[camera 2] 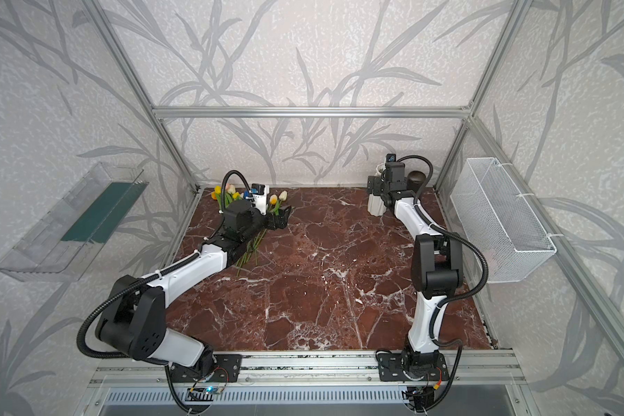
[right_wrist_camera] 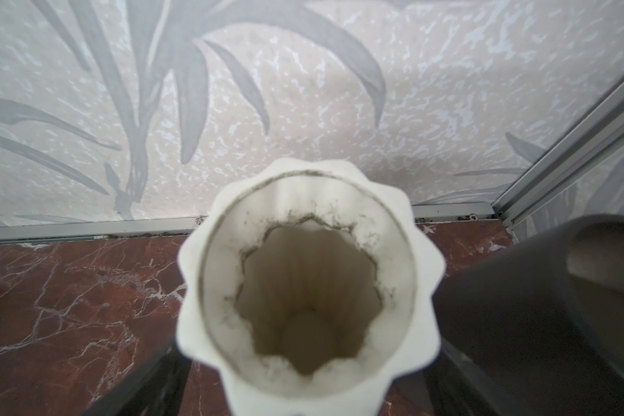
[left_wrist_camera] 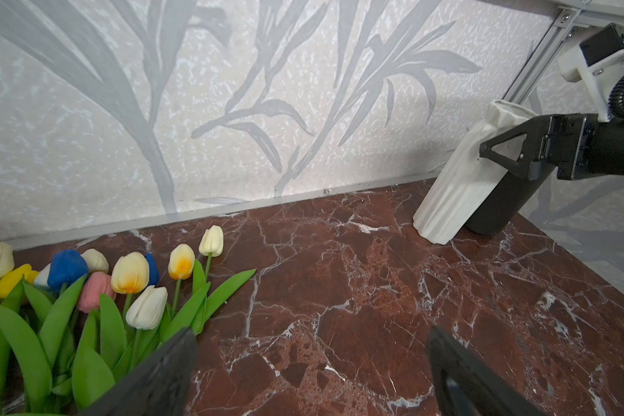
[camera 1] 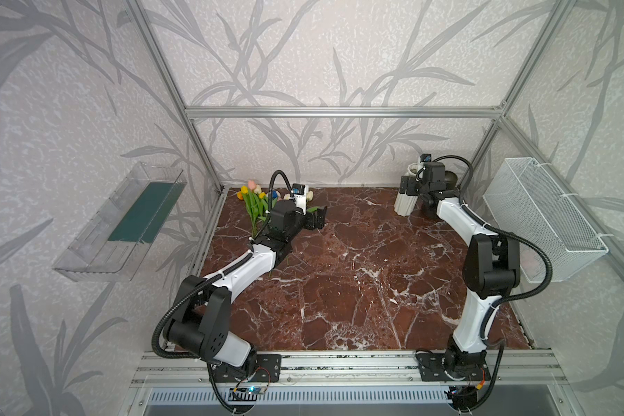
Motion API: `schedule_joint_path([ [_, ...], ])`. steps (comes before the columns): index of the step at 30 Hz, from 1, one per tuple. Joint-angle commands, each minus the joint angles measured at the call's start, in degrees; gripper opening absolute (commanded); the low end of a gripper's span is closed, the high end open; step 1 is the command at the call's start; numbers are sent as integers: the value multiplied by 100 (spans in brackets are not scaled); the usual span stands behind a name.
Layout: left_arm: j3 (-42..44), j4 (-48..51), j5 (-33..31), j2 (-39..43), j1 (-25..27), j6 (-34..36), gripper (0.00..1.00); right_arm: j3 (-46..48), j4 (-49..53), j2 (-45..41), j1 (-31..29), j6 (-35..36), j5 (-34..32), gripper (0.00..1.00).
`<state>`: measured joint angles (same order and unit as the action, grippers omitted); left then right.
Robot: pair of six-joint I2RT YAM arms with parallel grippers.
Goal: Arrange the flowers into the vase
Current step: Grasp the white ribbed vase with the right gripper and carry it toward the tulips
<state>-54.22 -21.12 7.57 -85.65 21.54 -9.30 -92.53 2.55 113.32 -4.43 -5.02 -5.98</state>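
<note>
The flowers (camera 1: 254,201), tulips with green stems and white, yellow, pink and blue heads (left_wrist_camera: 87,288), lie in a bunch at the table's far left. My left gripper (camera 1: 317,218) hovers open just right of them, with only bare marble between its fingers (left_wrist_camera: 312,338). The vase (camera 1: 404,207) is white and fluted and stands upright at the far right. My right gripper (camera 1: 409,189) is open and straddles it below the rim, one finger on each side (right_wrist_camera: 303,360). In the right wrist view the vase (right_wrist_camera: 397,259) is empty. I cannot tell whether the fingers touch it.
A dark round vase (camera 1: 449,178) stands just to the right of the white one, close against it (left_wrist_camera: 501,205). A white wire basket (camera 1: 541,216) hangs on the right wall and a clear plastic tray (camera 1: 123,219) on the left wall. The marble table (camera 1: 357,270) ends at the back wall.
</note>
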Motion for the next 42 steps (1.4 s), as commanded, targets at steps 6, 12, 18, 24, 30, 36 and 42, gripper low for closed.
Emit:
schedule_joint_path([
  [6,214,-124,-65,376,-18,-151,99,20,-1338,456,82,184,290,99],
  [12,306,-111,-62,477,-18,-171,99,577,-2622,555,82,241,412,94],
  [18,466,-145,-157,594,-18,-148,98,846,-3017,516,87,342,439,71],
  [24,773,-317,-341,747,-18,-172,98,1199,-3241,161,66,420,1027,47],
  [30,1096,-409,-685,915,-34,-113,98,1629,-3138,-673,-305,451,2192,28],
  [36,1401,-327,-1024,1033,-174,-185,98,2074,-3002,-1346,-1373,714,3092,23],
  [42,1558,115,-1324,1259,-374,-247,98,2001,-2750,-1276,-2440,1410,3341,22],
])
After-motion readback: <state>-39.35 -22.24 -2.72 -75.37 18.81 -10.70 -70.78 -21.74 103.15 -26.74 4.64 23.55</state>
